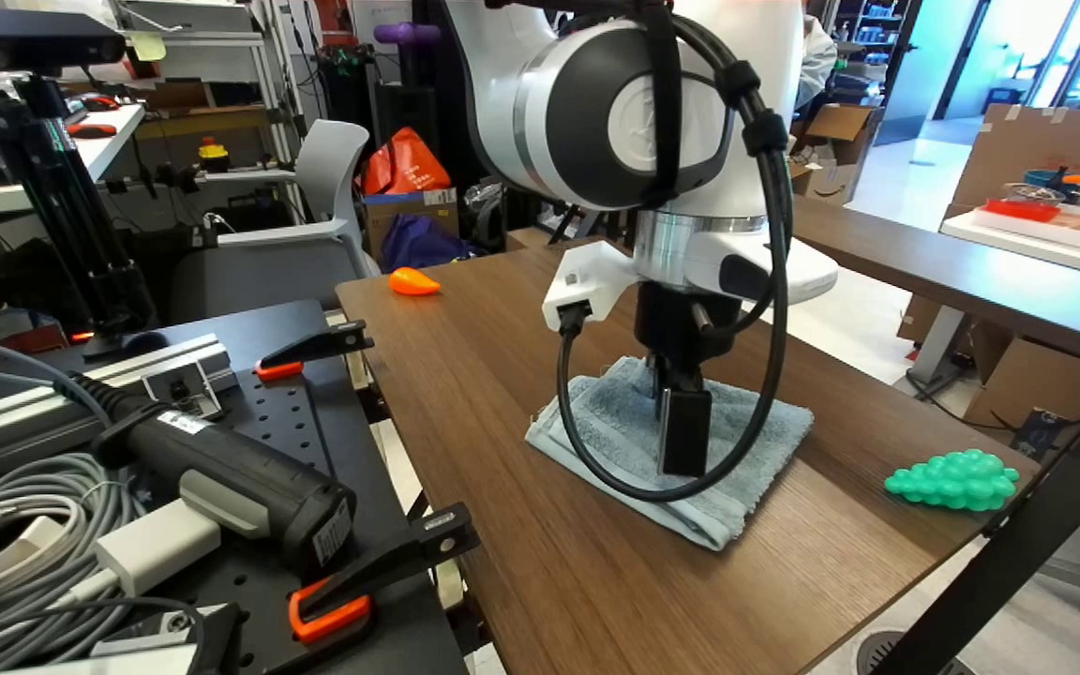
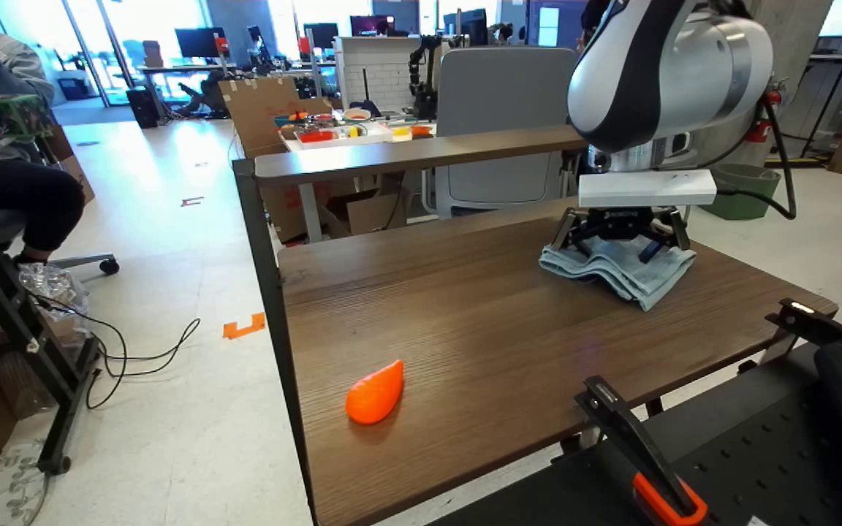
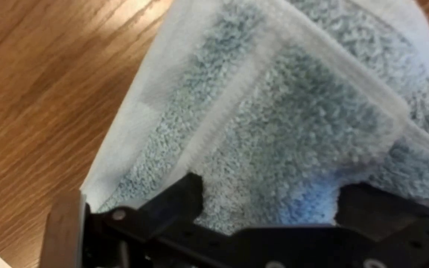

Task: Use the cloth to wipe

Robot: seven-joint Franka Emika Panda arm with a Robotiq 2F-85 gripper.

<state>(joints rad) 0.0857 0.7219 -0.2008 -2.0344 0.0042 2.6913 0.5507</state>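
A pale blue-grey cloth lies folded in loose layers on the brown table, seen in both exterior views as the cloth (image 1: pixel 615 412) and the cloth (image 2: pixel 626 270). Straight above it my gripper (image 1: pixel 676 422) points down, its fingertips at the fabric. The wrist view has the terry surface of the cloth (image 3: pixel 292 123) filling most of the picture. There the two dark fingers of my gripper (image 3: pixel 271 188) stand wide apart, with fabric visible in the gap. Whether the fingertips press into the cloth is hard to tell.
On the table (image 1: pixel 502 375) sit a green lumpy object (image 1: pixel 957 480) and an orange teardrop-shaped object (image 2: pixel 373 398) near opposite ends. Black-and-orange clamps (image 1: pixel 390 562) line the edge beside a black perforated bench holding cables and a dark tool (image 1: pixel 231 469). A loose cable loops around the gripper.
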